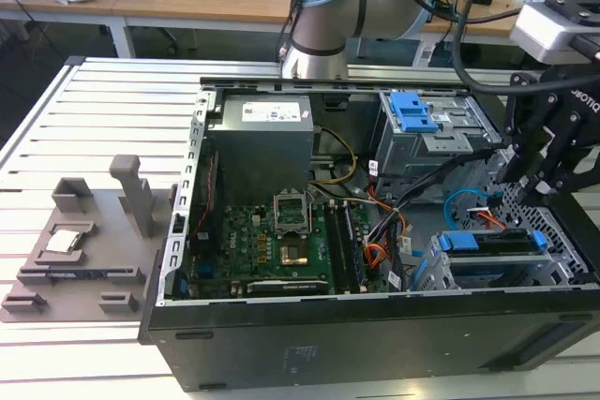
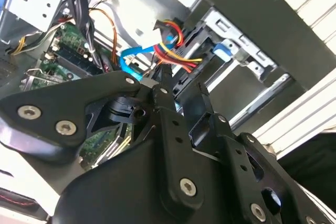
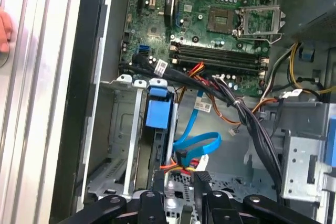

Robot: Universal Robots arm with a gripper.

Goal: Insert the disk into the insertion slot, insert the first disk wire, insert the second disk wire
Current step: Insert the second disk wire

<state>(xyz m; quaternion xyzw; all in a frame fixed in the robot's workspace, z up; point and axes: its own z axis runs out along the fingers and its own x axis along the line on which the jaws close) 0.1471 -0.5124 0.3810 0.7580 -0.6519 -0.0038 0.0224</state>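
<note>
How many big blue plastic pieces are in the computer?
2, both at the exterior view's right: the blue clip on the upper bay, and the disk's blue carrier in the insertion slot. More may be hidden.

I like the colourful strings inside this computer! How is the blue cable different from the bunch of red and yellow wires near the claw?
The blue cable is one flat, wide strip in a single colour. The red and yellow wires are several thin strands bunched together. The blue cable curls in an open loop, while the red and yellow wires stay in a tight bundle. Both end close together just ahead of the claw.
</note>
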